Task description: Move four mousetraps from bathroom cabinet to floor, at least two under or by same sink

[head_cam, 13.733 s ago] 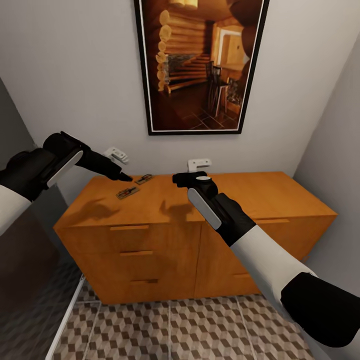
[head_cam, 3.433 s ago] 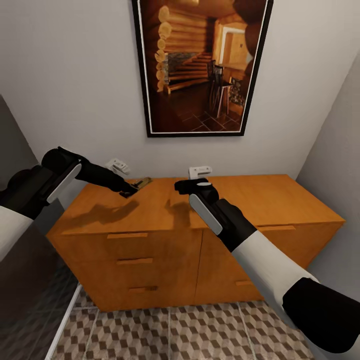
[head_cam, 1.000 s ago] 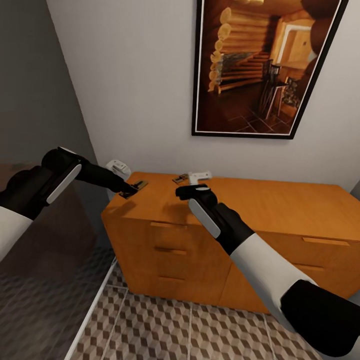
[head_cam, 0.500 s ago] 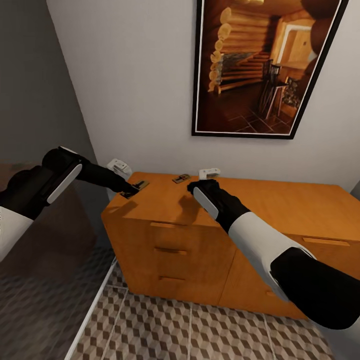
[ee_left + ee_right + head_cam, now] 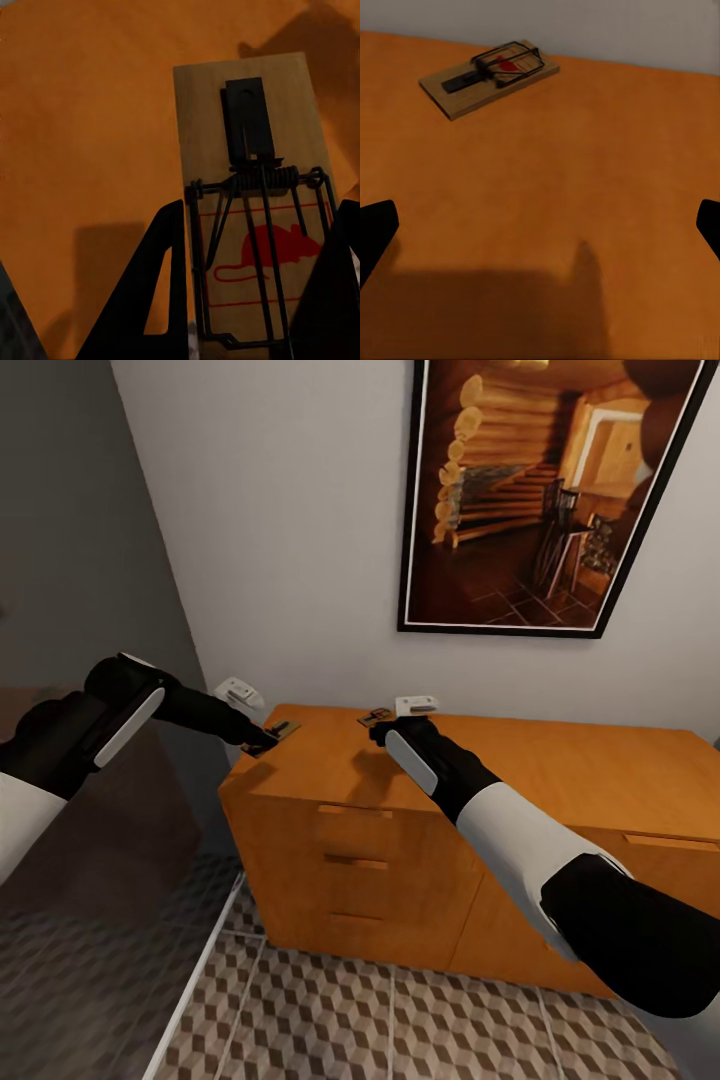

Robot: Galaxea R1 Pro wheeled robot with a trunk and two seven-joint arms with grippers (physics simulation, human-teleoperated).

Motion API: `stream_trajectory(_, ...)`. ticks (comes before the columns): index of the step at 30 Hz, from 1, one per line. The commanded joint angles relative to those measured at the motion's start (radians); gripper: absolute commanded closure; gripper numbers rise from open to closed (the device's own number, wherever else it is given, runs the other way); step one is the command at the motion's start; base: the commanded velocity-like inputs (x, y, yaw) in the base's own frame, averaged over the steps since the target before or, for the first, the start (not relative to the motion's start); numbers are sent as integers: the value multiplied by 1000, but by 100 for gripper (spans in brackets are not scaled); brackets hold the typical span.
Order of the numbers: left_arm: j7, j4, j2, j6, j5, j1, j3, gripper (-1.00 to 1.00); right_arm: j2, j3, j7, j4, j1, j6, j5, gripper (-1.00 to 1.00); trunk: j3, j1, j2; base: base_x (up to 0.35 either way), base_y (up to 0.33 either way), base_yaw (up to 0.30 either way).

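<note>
The orange-brown cabinet (image 5: 520, 780) stands against the wall. My left gripper (image 5: 262, 740) hovers over its back left corner, shut on a mousetrap (image 5: 282, 731). In the left wrist view that mousetrap (image 5: 255, 195), pale wood with a wire spring and a red mouse print, sits between the two black fingers (image 5: 161, 292). A second mousetrap (image 5: 376, 716) lies on the cabinet top close to the wall. My right gripper (image 5: 378, 732) is just in front of it, open and empty. The right wrist view shows this mousetrap (image 5: 491, 75) ahead of the spread gripper (image 5: 540, 232).
A large framed picture (image 5: 540, 500) hangs on the wall above the cabinet. A dark glass panel (image 5: 90, 840) stands at the left. The cube-patterned bathroom floor (image 5: 400, 1020) runs in front of the cabinet's drawers (image 5: 352, 860).
The camera has turned a little, so the picture shifted right. My right gripper has reached forward towards the mousetrap by the wall. The left gripper still holds its mousetrap.
</note>
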Motion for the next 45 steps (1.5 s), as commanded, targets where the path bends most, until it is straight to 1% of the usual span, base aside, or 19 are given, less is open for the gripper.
stream_trajectory(1, -1, -1, 1, 2, -2, -1, -2, 100, -1, 6, -9, -1, -1, 2, -10, -100, -1, 0, -1, 0, 23, 0)
stream_trajectory(9, -1, -1, 1, 1, -2, -1, -2, 100, 1, 8, -8, -3, 0, 2, -11, -100, -1, 0, -1, 24, 5, 0)
stream_trajectory(20, 0, 5, 1, 0, -1, -1, -2, 100, 0, 8, -7, -3, 0, 2, -11, -100, -1, 0, -1, 282, 0, 0)
stream_trajectory(31, 1, 10, 3, -1, -3, -1, -2, 100, 1, 8, -7, -3, 0, 2, -12, -100, -1, 0, -1, 80, 8, 0)
stream_trajectory(33, 1, 13, 3, 0, -3, -1, -2, 100, 1, 8, -7, -3, 0, 1, -20, -100, -1, 0, -1, 183, 33, 0)
stream_trajectory(35, 1, 14, 3, 0, -3, -1, -2, 100, 1, 8, -7, -1, 0, -5, -37, -100, -1, 0, -1, 81, 13, 0)
stream_trajectory(37, 1, 14, 3, 0, -3, -1, -2, 100, 1, 7, -10, 4, 0, -20, -55, -100, -1, 0, -1, 33, 5, 0)
stream_trajectory(40, 0, 12, 3, 0, -3, -1, -2, 100, 1, 7, -16, 13, 1, -54, -70, -100, -1, 0, -1, 11, 2, 0)
stream_trajectory(43, 1, 12, 4, 0, -3, -1, -2, 100, 3, 8, -49, 30, 2, -79, -76, -100, -1, 0, -1, 3, 0, 0)
stream_trajectory(45, 1, 13, 4, 0, -3, -1, -2, 100, 6, 7, -119, 38, 2, -116, -82, -100, -1, 0, -1, 0, 0, 0)
